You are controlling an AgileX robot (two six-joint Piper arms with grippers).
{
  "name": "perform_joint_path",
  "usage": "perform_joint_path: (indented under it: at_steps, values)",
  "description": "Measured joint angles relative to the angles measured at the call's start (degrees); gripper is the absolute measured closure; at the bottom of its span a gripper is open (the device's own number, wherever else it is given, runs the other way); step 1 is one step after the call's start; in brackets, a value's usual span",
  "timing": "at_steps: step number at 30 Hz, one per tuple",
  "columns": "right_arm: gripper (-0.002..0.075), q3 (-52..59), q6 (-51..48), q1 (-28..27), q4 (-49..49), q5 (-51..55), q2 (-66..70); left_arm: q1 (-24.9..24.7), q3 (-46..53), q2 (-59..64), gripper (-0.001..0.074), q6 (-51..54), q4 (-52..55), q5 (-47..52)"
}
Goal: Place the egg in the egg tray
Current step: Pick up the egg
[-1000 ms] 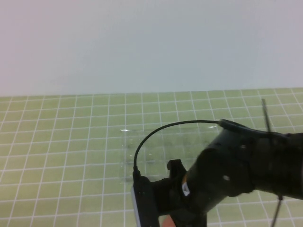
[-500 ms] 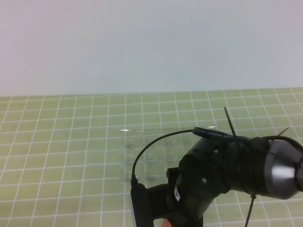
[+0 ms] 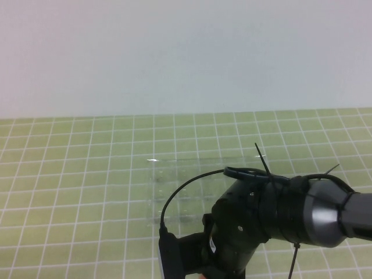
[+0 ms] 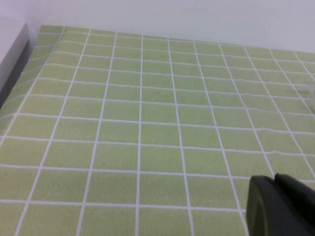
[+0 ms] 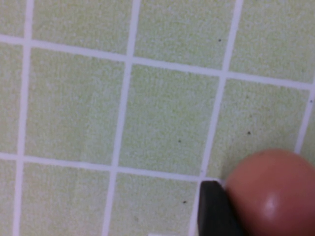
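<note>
The egg [image 5: 273,189], reddish-orange and smooth, shows in the right wrist view just above the green checked mat. One black finger [image 5: 212,209] of my right gripper [image 5: 256,206] presses against its side; the other finger is out of frame. In the high view my right gripper [image 3: 197,272] is at the bottom edge under its bulky black wrist, and a sliver of the egg shows there. The clear egg tray [image 3: 174,174] lies on the mat just beyond the wrist, which partly covers it. My left gripper [image 4: 276,181] is shut and empty over bare mat, out of the high view.
The green mat with white grid lines [image 3: 70,174] covers the whole table up to a white back wall. A black cable [image 3: 186,186] loops from the right wrist over the tray. A grey-white edge [image 4: 10,49] borders the mat in the left wrist view.
My right arm has come down and rolled over the tray's near edge. The cable loop moved down with it. The sliver of egg seen earlier at the bottom edge is now thinner.
</note>
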Motion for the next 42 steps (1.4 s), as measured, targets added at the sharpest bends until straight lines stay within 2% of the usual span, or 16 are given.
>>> perform_joint_path:
  at_steps: [7,15,27,32,37,42]
  values:
    - [0.0352,0.0,4.9,0.0,-3.1,-0.1,0.0,0.0,0.0,0.0,0.0735,0.0,0.0,0.0]
    - [0.0353,0.0,9.7,0.0,-0.5,-5.0,-2.1,0.0,0.0,0.0,0.0735,0.0,0.0,0.0]
    - [0.0353,0.2,35.7,-0.7,0.4,-28.6,-3.9,0.0,0.0,0.0,0.0735,0.0,0.0,0.0]
    - [0.0353,2.1,43.6,-3.7,2.6,-39.0,-3.9,0.0,0.0,0.0,0.0735,0.0,0.0,0.0]
    - [0.0353,7.9,46.0,-5.6,8.8,-50.5,-3.9,0.0,0.0,0.0,0.0735,0.0,0.0,0.0]
    - [0.0353,13.7,46.0,-5.5,10.6,-61.4,-3.9,0.0,0.0,0.0,0.0735,0.0,0.0,0.0]
